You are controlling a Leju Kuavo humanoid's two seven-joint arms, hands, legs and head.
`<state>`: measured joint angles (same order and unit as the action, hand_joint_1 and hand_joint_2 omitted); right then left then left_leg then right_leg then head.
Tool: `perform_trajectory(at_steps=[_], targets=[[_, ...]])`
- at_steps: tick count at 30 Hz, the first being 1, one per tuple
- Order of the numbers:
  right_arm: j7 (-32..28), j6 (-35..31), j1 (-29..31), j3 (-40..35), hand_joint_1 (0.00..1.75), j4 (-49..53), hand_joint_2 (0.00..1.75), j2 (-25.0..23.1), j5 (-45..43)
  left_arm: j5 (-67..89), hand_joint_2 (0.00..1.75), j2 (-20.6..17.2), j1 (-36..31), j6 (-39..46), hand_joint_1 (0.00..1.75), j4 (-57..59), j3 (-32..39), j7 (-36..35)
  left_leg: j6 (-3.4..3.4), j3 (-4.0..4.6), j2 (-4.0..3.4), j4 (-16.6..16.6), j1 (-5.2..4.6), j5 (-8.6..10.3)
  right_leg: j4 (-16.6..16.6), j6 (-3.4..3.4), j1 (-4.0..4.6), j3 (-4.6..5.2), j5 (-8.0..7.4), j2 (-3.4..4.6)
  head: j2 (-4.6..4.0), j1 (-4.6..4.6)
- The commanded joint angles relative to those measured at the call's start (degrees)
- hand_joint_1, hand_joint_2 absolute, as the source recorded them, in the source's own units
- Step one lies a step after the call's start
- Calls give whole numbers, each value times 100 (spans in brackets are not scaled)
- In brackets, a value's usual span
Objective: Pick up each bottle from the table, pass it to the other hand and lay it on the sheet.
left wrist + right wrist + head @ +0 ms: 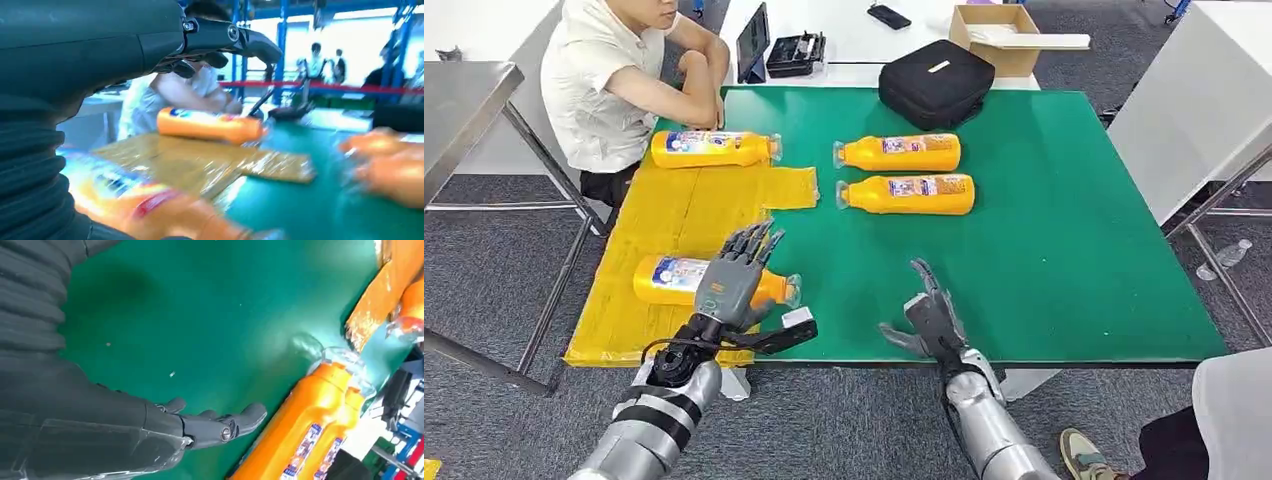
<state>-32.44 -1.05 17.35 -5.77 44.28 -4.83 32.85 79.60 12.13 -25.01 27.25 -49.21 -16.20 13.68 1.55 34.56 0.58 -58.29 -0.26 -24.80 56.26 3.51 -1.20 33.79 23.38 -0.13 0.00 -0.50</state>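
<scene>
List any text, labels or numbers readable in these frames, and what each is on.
None can be read.
Bottles on the sheet: colourful labels, print too small.
Bottles on the green table: labels too small, blurred in the wrist views.
Black bag: a pale tag, unreadable.

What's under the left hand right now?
In the head view, the left hand hovers over an orange bottle lying on the yellow sheet. The fingers hide the bottle's middle, so any contact cannot be seen.
</scene>
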Motion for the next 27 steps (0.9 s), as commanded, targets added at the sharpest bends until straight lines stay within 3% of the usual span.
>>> perform_trajectory(at_steps=[1,27], targets=[[71,6,-44,234,0,200,175,-30,76,-101,175,22,299,-287,0,-1327,-631,56,-10,-4,-6,-4,7,-10,2,-16,8,-4,8,2,0,0],[77,-2,-56,258,0,214,175,-41,93,-186,175,8,333,-301,0,-1419,-679,125,-10,-3,-7,1,6,-5,-2,-15,7,-3,4,3,0,0]])
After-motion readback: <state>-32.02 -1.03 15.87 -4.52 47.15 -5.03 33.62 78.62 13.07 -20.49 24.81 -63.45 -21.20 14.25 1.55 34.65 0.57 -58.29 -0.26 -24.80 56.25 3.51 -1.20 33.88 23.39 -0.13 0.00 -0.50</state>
